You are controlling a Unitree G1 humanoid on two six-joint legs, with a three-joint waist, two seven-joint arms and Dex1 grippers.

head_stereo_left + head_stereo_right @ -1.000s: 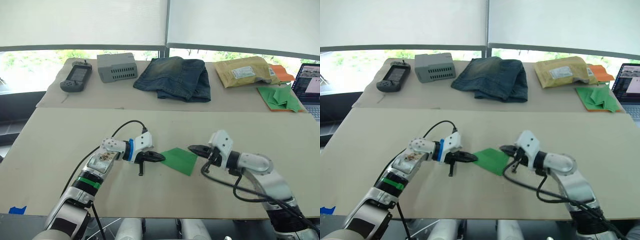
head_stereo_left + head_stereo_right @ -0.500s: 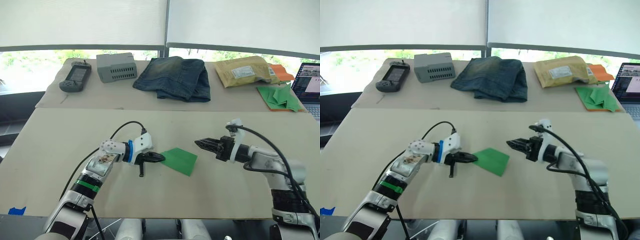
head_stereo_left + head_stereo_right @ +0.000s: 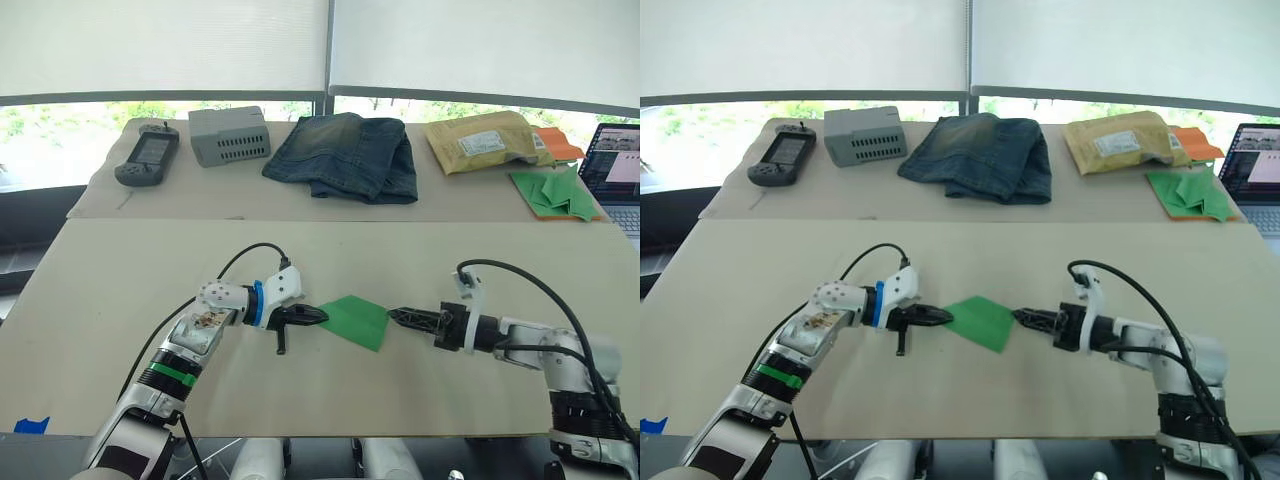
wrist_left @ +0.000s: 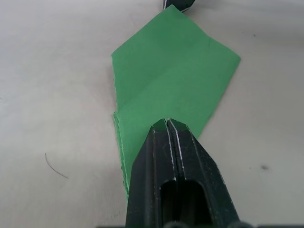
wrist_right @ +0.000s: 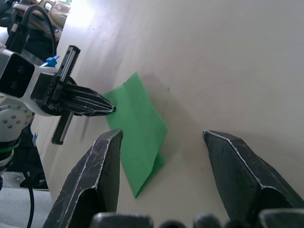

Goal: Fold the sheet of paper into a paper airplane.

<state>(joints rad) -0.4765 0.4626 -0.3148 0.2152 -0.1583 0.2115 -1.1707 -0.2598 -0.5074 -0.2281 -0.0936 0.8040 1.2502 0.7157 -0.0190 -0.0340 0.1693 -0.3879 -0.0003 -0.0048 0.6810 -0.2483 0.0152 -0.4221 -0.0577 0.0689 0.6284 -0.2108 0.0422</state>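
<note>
Beige board covers the near table [image 3: 120,280], the largest surface in sight, and a second table [image 3: 250,195] stands behind it against the windows. On that far table lie, from the robot's left to right, a dark handheld device [image 3: 146,153], a grey box [image 3: 230,133], a pile of folded jeans [image 3: 350,155], a yellow padded envelope [image 3: 485,142] with orange paper [image 3: 560,145] beside it, and a heap of green paper pieces [image 3: 555,193]. A laptop [image 3: 618,172] sits at the far right edge.

On the near table, about midway between the two arms, lies the sheet of paper [image 3: 355,320], bright green and creased into a shape with a pointed end. The left gripper [image 3: 312,316] has its two black fingers pressed together on the left corner of the sheet, pinching it against the board. The right gripper [image 5: 164,137] sits just beside the sheet's right corner, its tip close to the edge; its fingers [image 5: 102,166] stand wide apart with nothing between them, apart from the paper.
</note>
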